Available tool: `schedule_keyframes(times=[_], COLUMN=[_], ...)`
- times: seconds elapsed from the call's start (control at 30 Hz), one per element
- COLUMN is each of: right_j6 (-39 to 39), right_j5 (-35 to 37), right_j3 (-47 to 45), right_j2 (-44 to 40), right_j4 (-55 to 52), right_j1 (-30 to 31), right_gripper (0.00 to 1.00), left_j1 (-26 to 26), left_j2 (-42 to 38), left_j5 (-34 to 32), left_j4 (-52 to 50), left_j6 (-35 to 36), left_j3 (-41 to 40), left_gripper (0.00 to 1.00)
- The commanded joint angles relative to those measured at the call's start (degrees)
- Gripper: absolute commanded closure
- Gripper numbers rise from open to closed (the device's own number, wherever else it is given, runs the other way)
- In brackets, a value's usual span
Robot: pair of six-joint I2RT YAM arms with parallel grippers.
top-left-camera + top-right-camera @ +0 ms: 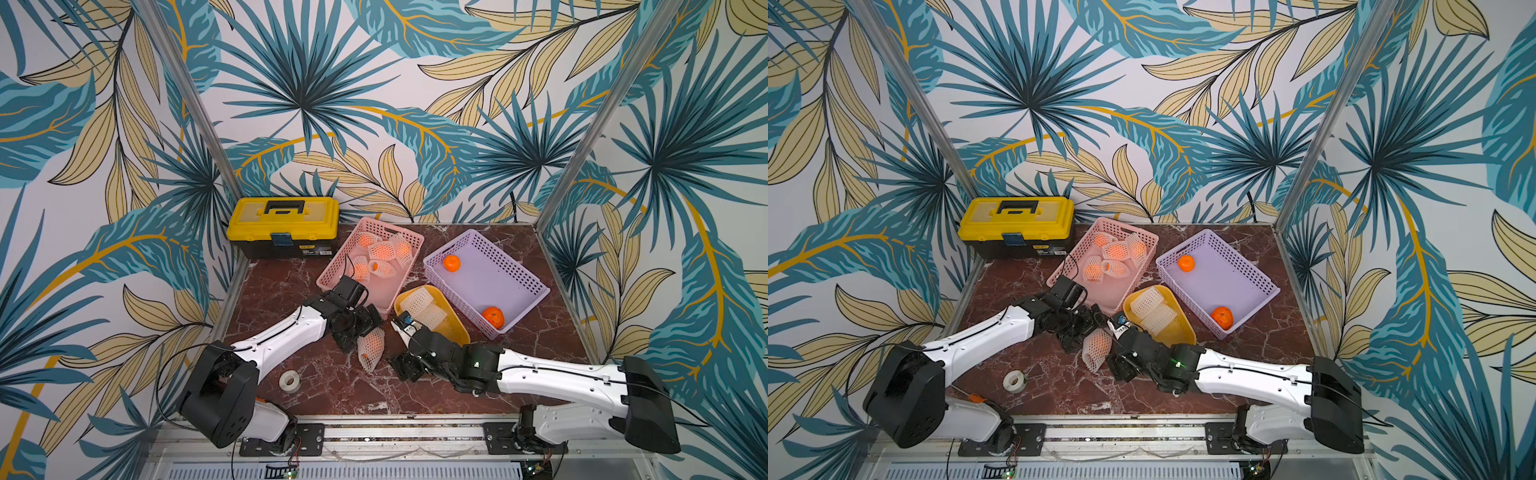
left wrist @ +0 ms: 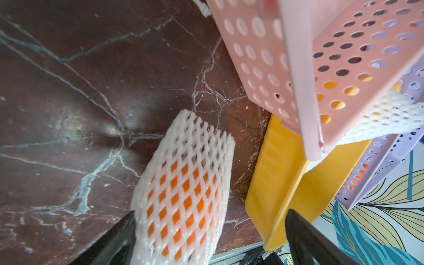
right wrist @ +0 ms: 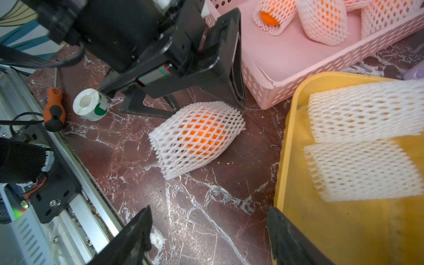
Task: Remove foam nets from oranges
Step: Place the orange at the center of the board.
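- Screwdriver point(image 3: 54, 107): orange-and-black handle, lying at the front edge of the table point(image 1: 332, 390), a glossy red-brown marble-patterned surface with pale veins.
- Tape roll point(image 1: 290, 381): short white cylinder with an open core, near the screwdriver.
- Toolbox point(image 1: 282, 226): rectangular, with a yellow lid and a black base and handle, at the far left corner.
- Left gripper point(image 1: 360, 330): black fingers spread wide, straddling 1 end of the netted orange point(image 1: 371, 348). 1 fingertip touches the mesh; nothing is clamped.
- Pink basket point(image 1: 337, 259): rigid perforated plastic, rectangular. It holds 5 oranges in foam nets point(image 1: 382, 250).
- Netted orange: lies on its side on the table between both grippers, near the pink basket's near corner. Its net is a soft white tubular sleeve with diamond-shaped holes, and orange peel shows through the mesh.
- Right gripper point(image 3: 208, 211): jaws released, nothing between the fingers, above bare table just beside the yellow tray point(image 1: 455, 327).
- Yellow tray: smooth plastic, rectangular with rounded corners. It holds 2 empty foam nets point(image 1: 417, 301), flattened and lying side by side.
- Lilac basket point(image 1: 515, 264): perforated, rectangular. It holds 2 bare oranges point(image 1: 451, 263), round and well apart at opposite ends.
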Motion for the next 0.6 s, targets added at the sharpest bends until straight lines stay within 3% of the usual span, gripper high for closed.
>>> schedule_keyframes(times=[0.0,0.13,0.3,0.57], right_j6=[1.4,1.6,-3.5,-9.9], right_j5=[2.6,2.7,3.3,8.2], right_j3=[-0.5,-2.2,-4.7,-2.6], right_j2=[1.0,2.7,7.0,15.0], right_j4=[0.4,6.1,15.8,22.1], right_j1=[0.7,2.0,5.4,8.0], right_gripper=[0.17,0.14,0.11,0.08], left_j1=[0.5,0.5,0.6,0.6], left_j2=[-1.0,-1.1,-1.1,-0.8], left_j5=[-1.8,-3.1,-2.7,-0.5], left_j4=[-1.8,-3.1,-3.3,-1.3], left_j6=[1.3,0.8,-0.8,-2.7], left_j3=[1.1,1.6,1.8,0.6], left_gripper=[0.00,0.01,0.00,0.00])
